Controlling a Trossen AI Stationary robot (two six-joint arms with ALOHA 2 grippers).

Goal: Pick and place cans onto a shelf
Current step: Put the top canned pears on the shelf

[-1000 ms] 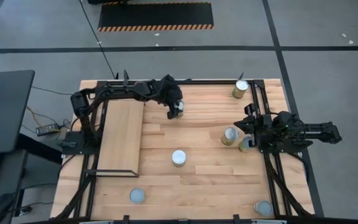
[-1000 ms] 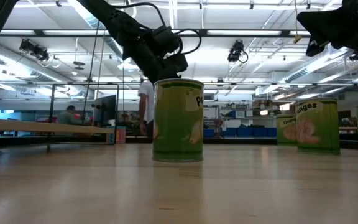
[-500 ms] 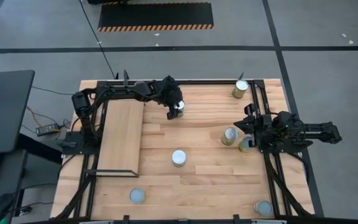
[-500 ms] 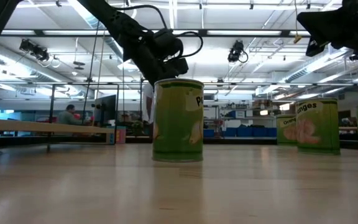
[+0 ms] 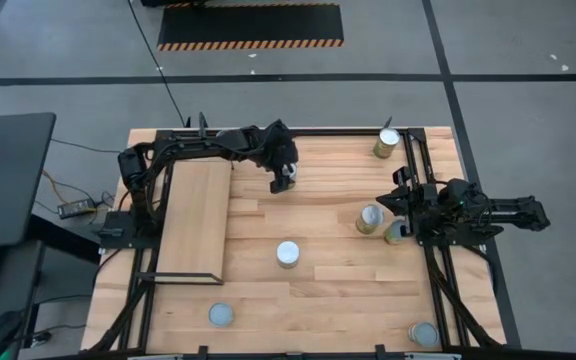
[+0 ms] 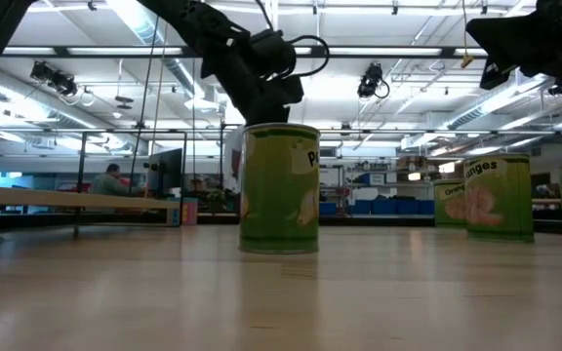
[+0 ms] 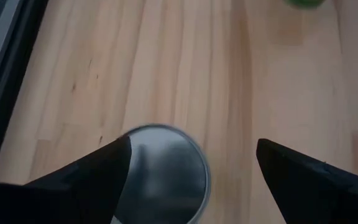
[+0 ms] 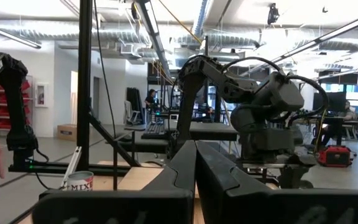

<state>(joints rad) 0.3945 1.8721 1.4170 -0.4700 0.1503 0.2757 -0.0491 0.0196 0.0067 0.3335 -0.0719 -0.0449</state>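
Shifted slightly to the right, left gripper (image 5: 285, 178) with fingers apart over one silver-topped tin can (image 7: 160, 171), pale plywood shelf (image 5: 193, 220) bare at left, seven cans counted on plank tabletop (image 5: 318, 290), right gripper (image 5: 400, 203) fingers together beside two cans.

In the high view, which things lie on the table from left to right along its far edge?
Shelf → left pincer, open above a can → corner can.

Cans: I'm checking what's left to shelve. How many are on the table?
7: under the left gripper, far right corner, two by the right gripper, centre, near edge, near right corner. Arms may hide more.
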